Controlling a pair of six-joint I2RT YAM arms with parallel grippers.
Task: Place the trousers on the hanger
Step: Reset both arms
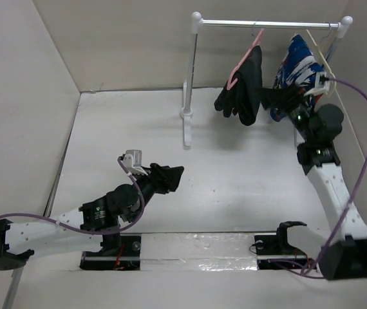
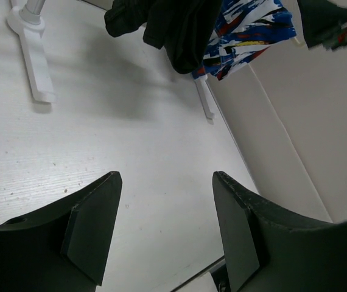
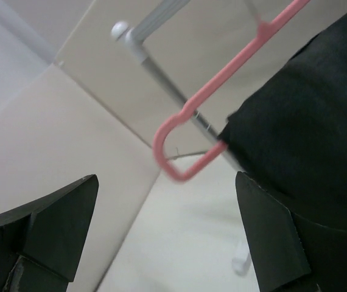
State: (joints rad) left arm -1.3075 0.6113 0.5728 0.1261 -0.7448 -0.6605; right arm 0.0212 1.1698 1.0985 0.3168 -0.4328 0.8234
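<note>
The black trousers (image 1: 244, 87) hang draped over the pink hanger (image 1: 243, 61), which hangs from the rail (image 1: 267, 24) of the white rack. My right gripper (image 1: 279, 98) is open and empty, just right of the trousers at their height. In the right wrist view the hanger's pink corner (image 3: 182, 137) and the trousers (image 3: 307, 121) lie ahead of the open gripper (image 3: 167, 204); the right finger (image 3: 265, 243) is close to the cloth. My left gripper (image 1: 172, 175) is open and empty, raised well over the table's middle. Its view shows the trousers (image 2: 173, 24) far ahead of the gripper (image 2: 167, 194).
A blue, white and red patterned garment (image 1: 297, 67) on a cream hanger hangs right of the trousers, behind my right wrist; it also shows in the left wrist view (image 2: 246, 30). The rack's left post (image 1: 190, 77) and foot (image 1: 186, 129) stand at back centre. Walls enclose the table.
</note>
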